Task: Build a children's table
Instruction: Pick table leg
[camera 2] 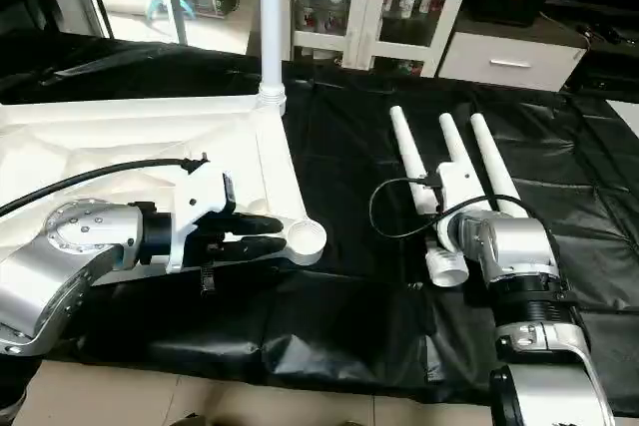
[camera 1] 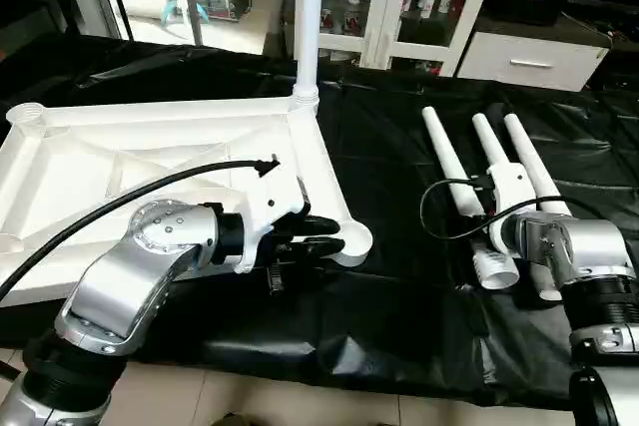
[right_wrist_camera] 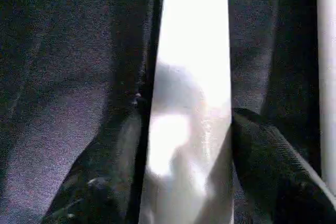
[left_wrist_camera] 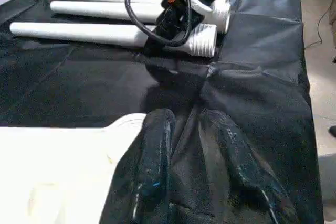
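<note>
My right gripper (right_wrist_camera: 189,145), jaws straddling a loose leg (right_wrist_camera: 191,51) at frame centre, should close squarely; my left gripper (camera 1: 315,233), part-open, hovers beside the tabletop (camera 1: 120,162).

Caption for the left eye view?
Right gripper straddles a loose leg; left gripper at tabletop corner.
</note>
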